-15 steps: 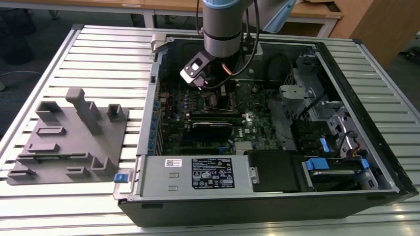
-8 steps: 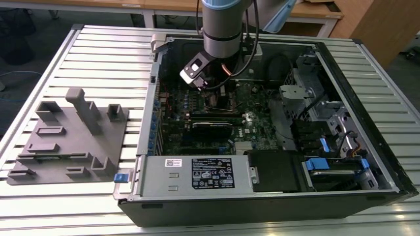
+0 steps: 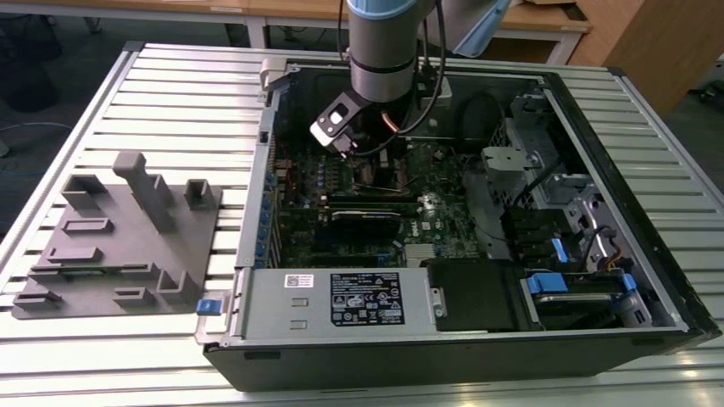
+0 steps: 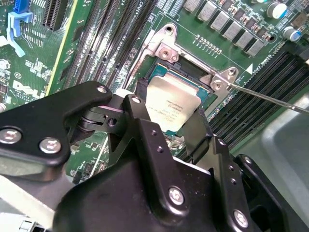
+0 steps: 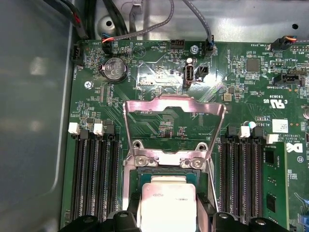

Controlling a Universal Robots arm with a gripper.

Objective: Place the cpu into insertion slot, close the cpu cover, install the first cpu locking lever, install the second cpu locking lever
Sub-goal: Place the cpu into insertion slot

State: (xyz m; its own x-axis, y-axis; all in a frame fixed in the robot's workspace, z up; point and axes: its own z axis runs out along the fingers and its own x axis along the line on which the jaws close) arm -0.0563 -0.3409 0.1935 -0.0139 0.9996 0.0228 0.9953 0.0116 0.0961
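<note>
Chip [image 4: 173,104], square with a dull silvery top, sits clamped between the two black fingers [image 4: 140,108] of the gripper [image 4: 166,118], which press on its opposite edges. It lies right over the slot [image 4: 186,72], slightly tilted in the second wrist view; whether it is already seated or just above cannot be told. The cover [image 5: 171,99], a silvery frame with a cut-out centre, stands swung up on its hinge at the far edge of the slot, clear of the chip. A thin metal rod [image 4: 270,98] runs out from one corner of the slot's rim, slanting away over the board.

Long black memory slots [image 5: 94,179] flank the slot on both sides of the green board [image 5: 159,77]. Beyond the raised cover are a round coin battery [image 5: 115,68] and grey cables [image 5: 145,24] plugged in along the board's edge.

In the exterior view the arm [image 3: 391,42] reaches down into the open computer case [image 3: 667,280], which lies on a slatted table [image 3: 169,93]. A grey block of holders [image 3: 125,246] rests on the table toward the exterior view's left, well apart from the gripper.
</note>
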